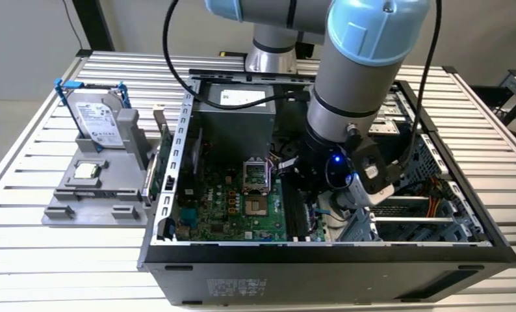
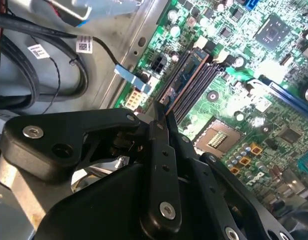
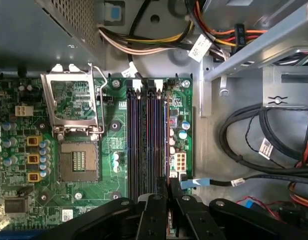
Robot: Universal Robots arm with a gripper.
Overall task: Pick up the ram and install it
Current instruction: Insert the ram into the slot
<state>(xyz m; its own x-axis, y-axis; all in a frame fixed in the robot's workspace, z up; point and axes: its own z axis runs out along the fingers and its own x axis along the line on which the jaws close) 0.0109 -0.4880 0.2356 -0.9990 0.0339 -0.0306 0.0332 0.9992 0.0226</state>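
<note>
**Memory install, stick at the slots.** All places are given relative to the processor socket (image 3: pixel 79 160).

The gripper (image 3: pixel 168 187) is down inside the open computer case (image 1: pixel 327 260). It sits around the middle of the memory slots (image 3: pixel 144 140), which run side by side just beside the socket. Its fingers (image 2: pixel 154 131) are drawn together on the middle of the ram (image 2: pixel 188 75), so you read it as clamped on the stick, not apart.

The ram stands on its long edge, parallel to the slots, along the lane farthest from the socket. In the first wrist view it is a thin line (image 3: pixel 166 140). It is held edge-down most likely because a slot accepts the stick only that way. You cannot tell from these views whether it is hovering, resting in the lane or pressed home.

The arm (image 1: pixel 362 78) comes in from above because the case lies on its side on the desk (image 1: pixel 50 260), open face up.

Well apart from the socket, outside the case, a grey fixture (image 1: pixel 93 201) holds the spare parts separated, probably for easy picking.

Counts:
- One ram.
- One gripper.
- One socket, open and empty.
- Four slots, as far as you can count them.
- One hard drive (image 1: pixel 97 120).
- One processor chip (image 1: pixel 86 170).
</note>
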